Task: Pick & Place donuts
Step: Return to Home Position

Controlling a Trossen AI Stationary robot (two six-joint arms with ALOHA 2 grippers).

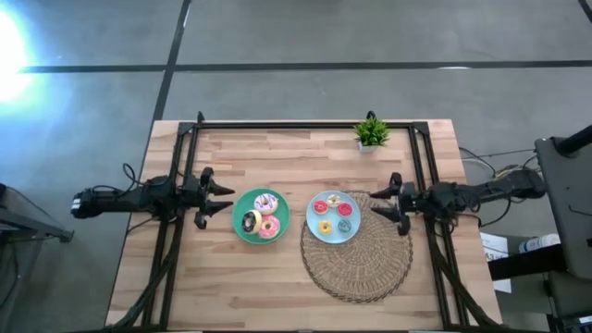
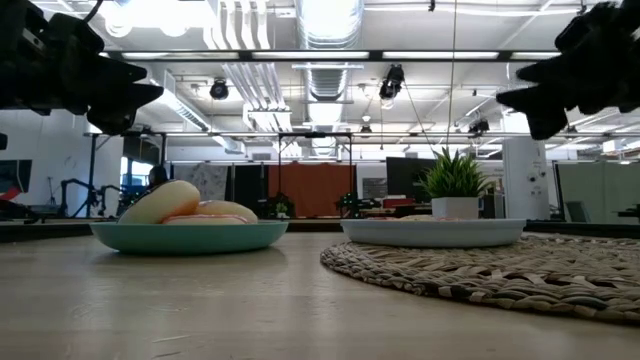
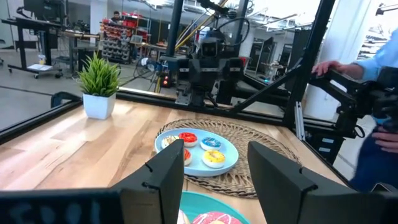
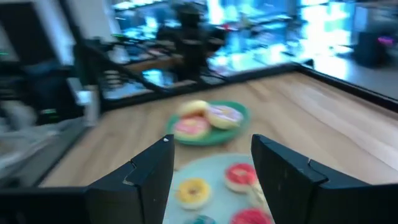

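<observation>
1. Overhead, the left gripper hovers just beside the green plate, on the plate's left side, with its fingers partly open and nothing between them
2. Three large donuts lie packed close together on that green plate: a pink-and-white frosted donut toward the plant's end, a dark donut on the left, and a pink donut at the near side
3. Opposite, the right gripper hangs at the right edge of the light-blue plate, likewise partly open and empty
4. That light-blue plate carries the small donuts, red and orange ones among them, each lying flat and close to its neighbours
5. Beneath it lies a round woven mat; the plate rests on the mat's upper left part, just beside the green plate with a narrow gap between the two
6. Farther back, a small potted plant stands near the edge of the wooden surface, well apart from both plates
7. Seen from table height, both grippers are raised clear above the plates
</observation>
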